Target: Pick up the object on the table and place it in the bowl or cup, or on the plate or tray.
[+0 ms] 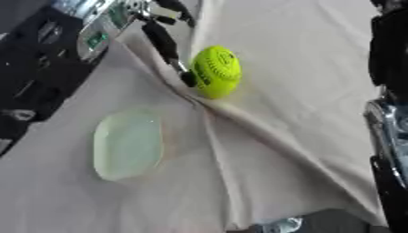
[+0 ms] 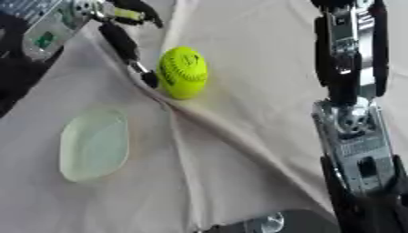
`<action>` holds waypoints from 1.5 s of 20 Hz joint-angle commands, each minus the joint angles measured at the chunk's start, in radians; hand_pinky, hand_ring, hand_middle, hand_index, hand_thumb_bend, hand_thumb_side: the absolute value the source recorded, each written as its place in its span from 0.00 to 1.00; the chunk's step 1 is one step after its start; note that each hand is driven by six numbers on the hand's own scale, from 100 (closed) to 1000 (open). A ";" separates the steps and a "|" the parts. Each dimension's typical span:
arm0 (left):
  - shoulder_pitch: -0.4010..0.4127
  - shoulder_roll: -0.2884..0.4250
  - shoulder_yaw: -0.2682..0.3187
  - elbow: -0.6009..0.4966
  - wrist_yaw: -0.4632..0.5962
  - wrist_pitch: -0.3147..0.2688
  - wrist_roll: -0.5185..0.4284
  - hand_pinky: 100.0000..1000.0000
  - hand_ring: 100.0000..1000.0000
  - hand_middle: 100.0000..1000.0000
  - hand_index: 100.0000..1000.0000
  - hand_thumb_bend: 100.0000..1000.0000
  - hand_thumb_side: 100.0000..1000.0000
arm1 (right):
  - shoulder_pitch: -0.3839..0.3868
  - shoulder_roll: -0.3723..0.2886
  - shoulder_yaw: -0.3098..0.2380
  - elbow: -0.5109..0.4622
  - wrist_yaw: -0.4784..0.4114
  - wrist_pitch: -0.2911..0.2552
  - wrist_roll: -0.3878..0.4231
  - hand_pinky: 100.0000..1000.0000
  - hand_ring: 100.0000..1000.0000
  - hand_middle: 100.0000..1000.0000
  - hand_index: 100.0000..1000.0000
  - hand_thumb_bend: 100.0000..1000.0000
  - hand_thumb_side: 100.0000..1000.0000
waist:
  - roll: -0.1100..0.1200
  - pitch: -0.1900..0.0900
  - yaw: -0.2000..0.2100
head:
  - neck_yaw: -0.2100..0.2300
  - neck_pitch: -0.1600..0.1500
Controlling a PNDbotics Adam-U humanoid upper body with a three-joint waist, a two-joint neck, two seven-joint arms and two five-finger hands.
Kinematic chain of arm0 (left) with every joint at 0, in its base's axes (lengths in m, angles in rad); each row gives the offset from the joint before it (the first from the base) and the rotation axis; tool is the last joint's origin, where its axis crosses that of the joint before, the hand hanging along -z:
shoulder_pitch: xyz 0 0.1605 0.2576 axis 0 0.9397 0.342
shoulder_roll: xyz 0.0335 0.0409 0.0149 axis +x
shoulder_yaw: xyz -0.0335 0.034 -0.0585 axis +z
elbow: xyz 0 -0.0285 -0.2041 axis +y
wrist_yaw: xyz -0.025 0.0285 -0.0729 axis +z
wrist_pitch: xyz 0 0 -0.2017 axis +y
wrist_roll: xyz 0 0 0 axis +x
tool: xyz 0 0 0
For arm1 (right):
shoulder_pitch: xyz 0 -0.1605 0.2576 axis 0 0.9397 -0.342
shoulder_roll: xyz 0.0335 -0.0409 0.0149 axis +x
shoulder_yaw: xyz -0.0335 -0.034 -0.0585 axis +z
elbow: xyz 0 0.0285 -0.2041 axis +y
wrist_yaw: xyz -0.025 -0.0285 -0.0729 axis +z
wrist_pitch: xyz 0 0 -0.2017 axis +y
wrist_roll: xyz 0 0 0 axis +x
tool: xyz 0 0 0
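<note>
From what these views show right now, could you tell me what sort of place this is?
Probably a robot test bench rather than a home: a table draped in wrinkled white cloth, bearing only a yellow-green ball and a pale green plate, with the left hand touching the ball.

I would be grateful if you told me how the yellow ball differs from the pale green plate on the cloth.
The yellow ball is round, bright and stitched; the pale green plate is flat, square with rounded corners and translucent. The ball sits farther up the white cloth with the left robot hand touching it; nothing touches the plate. Both rest on that cloth.
</note>
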 commanded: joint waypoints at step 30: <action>-0.043 -0.079 0.013 0.125 -0.056 -0.025 0.000 0.82 0.92 1.00 1.00 1.00 0.71 | -0.014 0.004 -0.001 -0.016 0.002 0.002 0.000 0.62 0.95 0.91 0.97 0.00 0.91 | -0.005 -0.022 -0.014 | -0.015 0.004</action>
